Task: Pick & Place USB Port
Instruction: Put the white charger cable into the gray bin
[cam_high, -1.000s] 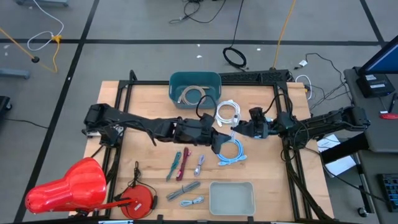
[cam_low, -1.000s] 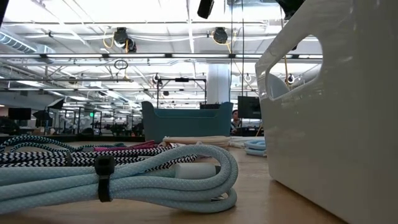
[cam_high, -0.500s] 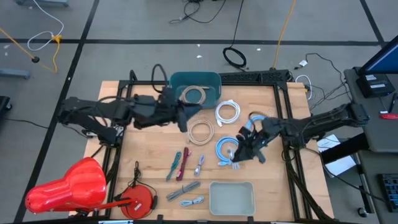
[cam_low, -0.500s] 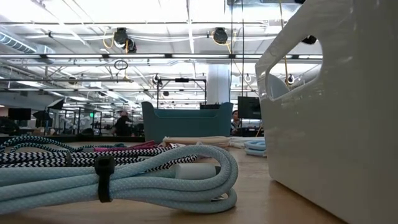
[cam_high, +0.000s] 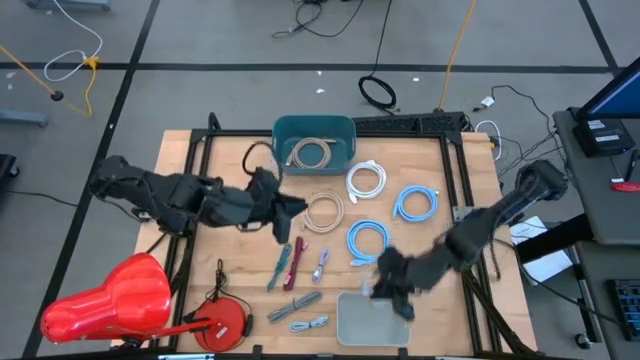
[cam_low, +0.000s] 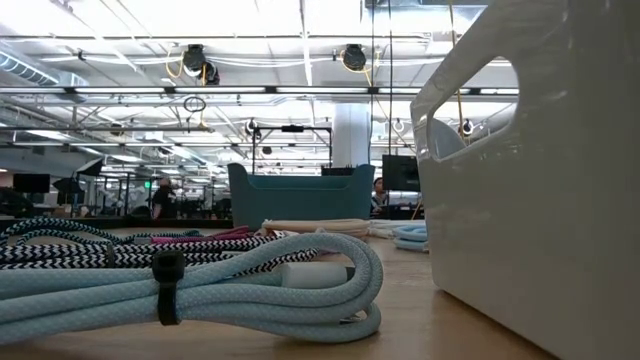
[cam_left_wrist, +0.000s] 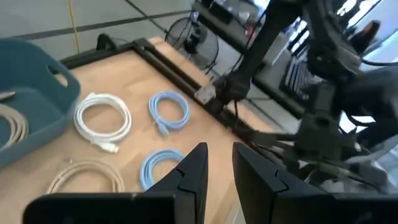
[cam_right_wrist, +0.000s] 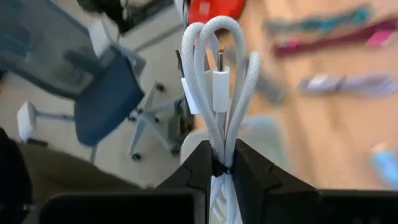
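Note:
My right gripper (cam_high: 385, 285) (cam_right_wrist: 222, 165) hovers at the far rim of the white bin (cam_high: 373, 318) near the table's near edge, shut on a bundled white USB cable (cam_right_wrist: 217, 74). My left gripper (cam_high: 290, 207) (cam_left_wrist: 221, 155) hangs left of a beige coil (cam_high: 322, 212), its fingers slightly apart and holding nothing. Lying flat on the table are a white coil (cam_high: 367, 182) and two blue coils (cam_high: 416, 203) (cam_high: 368, 240). The teal bin (cam_high: 313, 132) holds another pale coil (cam_high: 310, 153). No gripper appears in the low view. My right gripper pinches the white cable bundle between its two fingers, across several strands side by side (cam_right_wrist: 222, 146). The looped end and a plug (cam_right_wrist: 221, 84) stick out past the fingertips. The bundle is lifted clear of the table.
Small tied cables lie near the table's near-left: teal (cam_high: 280, 265), pink (cam_high: 297, 262), grey (cam_high: 321, 263) (cam_high: 305, 305) (cam_high: 310, 323). A red object (cam_high: 110, 300) and a red disc (cam_high: 225, 320) sit at the near-left corner. The low view shows a pale blue coil (cam_low: 200, 285) beside the white bin (cam_low: 540, 180).
My right gripper has swung from the table's middle-right toward the near edge, ending at the white bin, and a blue coil now lies uncovered where the arm was. My left gripper pulled back from the middle toward the table's left. The beige coil now lies where it had been.

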